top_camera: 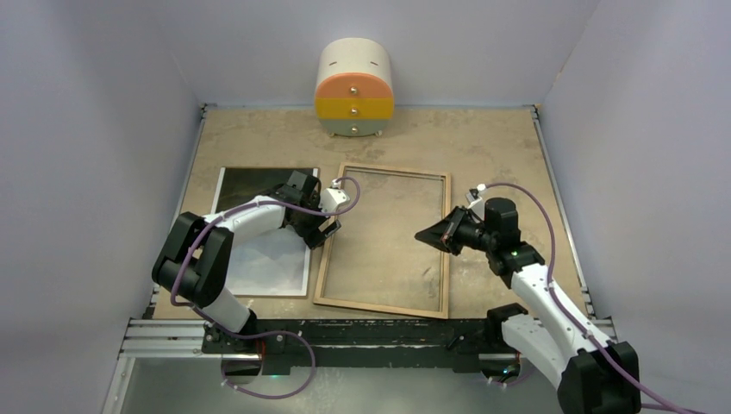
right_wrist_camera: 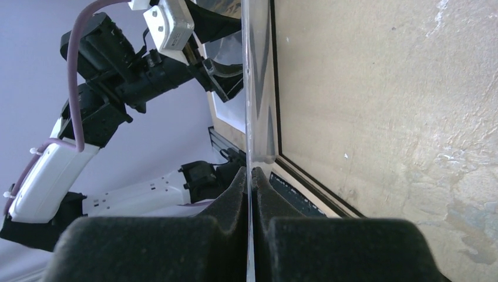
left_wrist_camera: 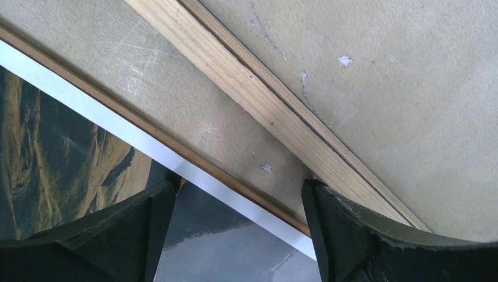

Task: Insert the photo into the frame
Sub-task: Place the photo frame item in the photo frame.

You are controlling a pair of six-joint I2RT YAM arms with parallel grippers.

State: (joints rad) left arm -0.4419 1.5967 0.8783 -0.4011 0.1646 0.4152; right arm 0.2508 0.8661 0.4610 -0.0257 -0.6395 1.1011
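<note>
You have the frame (top_camera: 382,304) lying flat at the centre of the tabletop (top_camera: 483,147), wood-coloured back up. Its long axis runs from the bottom of the top view towards the top, leaning slightly right. The photo (top_camera: 263,259) lies picture side up just to its left, long axis the same way. Its dark part is towards the top and its pale part towards the bottom. Your left end effector (top_camera: 330,228) is spread wide between the two. In the left wrist view one finger (left_wrist_camera: 117,235) hangs over the photo's edge and the other (left_wrist_camera: 364,235) over the frame's wooden rail (left_wrist_camera: 264,111). Whether either finger touches anything cannot be told. Your right end effector (top_camera: 427,235) is pinched on a thin clear pane (right_wrist_camera: 249,88), seen edge-on in the right wrist view. From above that pane is hard to make out. The left arm hides the photo's right middle, and the left wrist view cuts off most of the print.
</note>
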